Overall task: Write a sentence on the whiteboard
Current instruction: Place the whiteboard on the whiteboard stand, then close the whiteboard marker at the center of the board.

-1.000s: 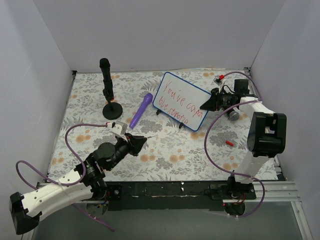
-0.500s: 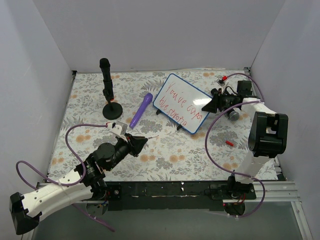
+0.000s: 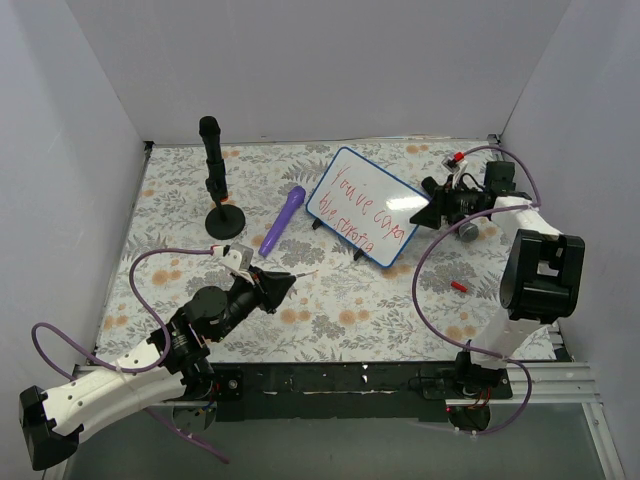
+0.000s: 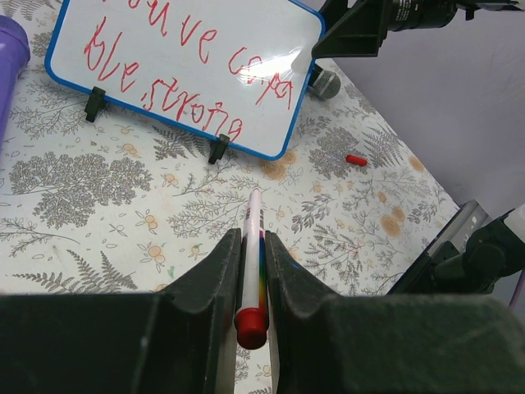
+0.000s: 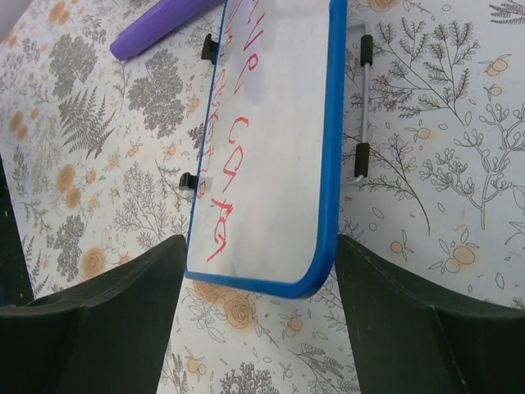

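Since the flowery tablecloth (image 3: pixel 340 310) takes up basically the whole floor of the box, everything sits on that. Next biggest is the whiteboard (image 3: pixel 362 205), propped at a tilt on its little black feet, toward the far right of the table. The sentence (image 3: pixel 362 212) is on it in red marker, two lines. The top one starts "You've", while the second looks like "ble strong", but the scrawl is too messy to be sure.

A black stand (image 3: pixel 215 180) is upright over on the far left. The right gripper (image 3: pixel 425 213) is at the board's right edge with its fingers spread wide. From its own camera the board's blue corner sits between them without being pinched. The left gripper (image 4: pixel 250 238) hangs over the near middle, well apart from the board, fingers squeezed narrow.

A purple cylinder (image 3: pixel 283 220) lies just left of the board. Those left fingers are clamped on a thin white pen (image 4: pixel 253 263) with a red end, its tip aimed toward the board. A tiny red cap (image 3: pixel 459 287) lies near the right arm.
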`<control>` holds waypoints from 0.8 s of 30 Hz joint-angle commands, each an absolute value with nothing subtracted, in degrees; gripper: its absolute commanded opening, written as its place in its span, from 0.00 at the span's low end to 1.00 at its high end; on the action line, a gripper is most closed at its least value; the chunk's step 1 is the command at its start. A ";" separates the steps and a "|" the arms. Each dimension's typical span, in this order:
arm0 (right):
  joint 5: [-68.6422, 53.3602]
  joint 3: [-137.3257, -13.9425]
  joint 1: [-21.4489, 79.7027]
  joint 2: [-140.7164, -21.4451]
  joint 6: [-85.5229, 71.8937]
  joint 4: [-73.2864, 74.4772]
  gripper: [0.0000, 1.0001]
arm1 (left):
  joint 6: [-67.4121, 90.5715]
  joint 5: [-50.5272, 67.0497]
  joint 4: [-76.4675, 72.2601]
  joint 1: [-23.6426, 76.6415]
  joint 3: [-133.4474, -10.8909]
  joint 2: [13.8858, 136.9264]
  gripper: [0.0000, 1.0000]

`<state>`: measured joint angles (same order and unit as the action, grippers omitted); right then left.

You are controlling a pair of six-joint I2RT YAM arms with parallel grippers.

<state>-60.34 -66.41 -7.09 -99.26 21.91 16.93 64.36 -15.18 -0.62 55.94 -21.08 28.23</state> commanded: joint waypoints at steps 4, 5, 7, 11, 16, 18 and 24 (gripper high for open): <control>-61.26 -69.08 -8.52 -94.57 36.02 34.95 0.90 | 63.28 -13.71 -2.46 55.55 -21.27 26.90 0.00; -60.39 -68.56 -9.22 -93.53 37.86 35.76 0.91 | 63.28 -13.62 -2.81 55.63 -21.10 26.55 0.00; -58.89 -68.12 -9.75 -92.47 39.54 38.48 0.92 | 63.19 -13.19 -3.16 55.63 -20.74 26.37 0.00; -55.64 -65.40 -11.16 -88.61 41.92 40.86 0.93 | 62.93 -11.96 -3.78 55.63 -20.83 25.23 0.00; -49.58 -60.30 -12.30 -83.15 42.89 40.78 0.93 | 62.58 -9.33 -4.22 55.63 -20.66 23.82 0.00; -45.10 -59.68 -12.83 -81.22 45.52 43.22 0.94 | 62.58 -8.62 -4.83 55.55 -20.74 23.38 0.00; -33.94 -54.50 -13.36 -76.56 52.02 46.32 0.98 | 64.68 -5.54 -7.99 55.55 -18.81 22.41 0.00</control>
